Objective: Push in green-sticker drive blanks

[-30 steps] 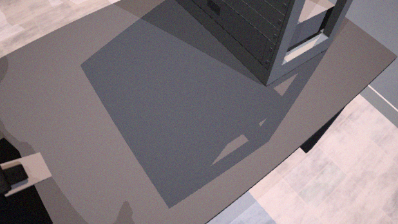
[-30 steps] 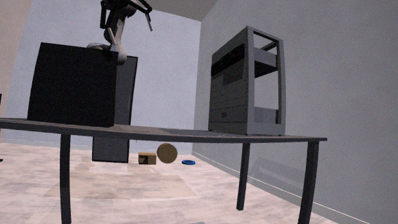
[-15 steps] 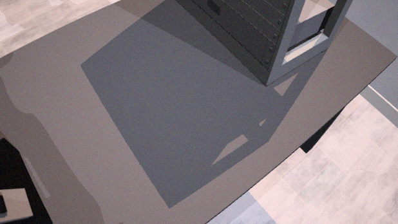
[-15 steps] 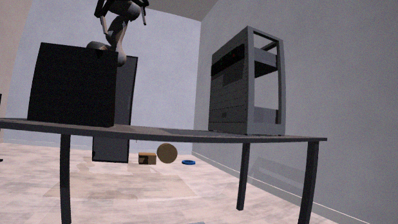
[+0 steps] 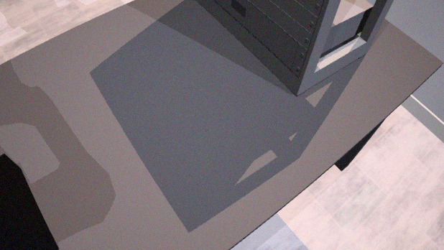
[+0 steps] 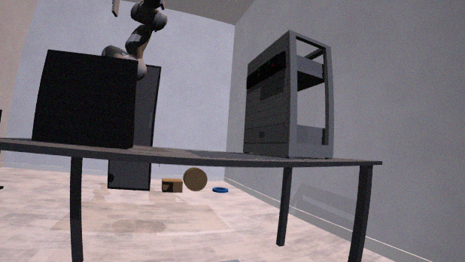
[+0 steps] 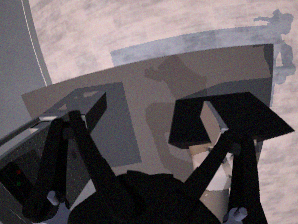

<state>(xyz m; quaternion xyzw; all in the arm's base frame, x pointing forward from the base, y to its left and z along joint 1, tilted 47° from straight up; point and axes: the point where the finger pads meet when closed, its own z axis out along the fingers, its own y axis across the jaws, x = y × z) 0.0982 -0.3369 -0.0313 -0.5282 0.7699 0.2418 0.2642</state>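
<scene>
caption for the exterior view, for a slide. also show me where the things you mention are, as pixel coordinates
Grey rack [image 5: 310, 68] [image 6: 289, 113] at one end of the table, black box [image 5: 21, 208] [image 6: 84, 99] [image 7: 230, 112] at the other, robot arm [image 6: 137, 39] raised behind the box

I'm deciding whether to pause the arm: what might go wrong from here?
The open jaws spread wide; if brought to the rack like this, one side might knock its frame.

The rack stands tall, so a push high on its front may tip it.

Sticker colours are hard to read in this dim light, so the wrong blank might get pushed.

Lab-like room, equipment rack [image 5: 305, 77] [image 6: 293, 113], robot arm [image 6: 137, 41]
</scene>
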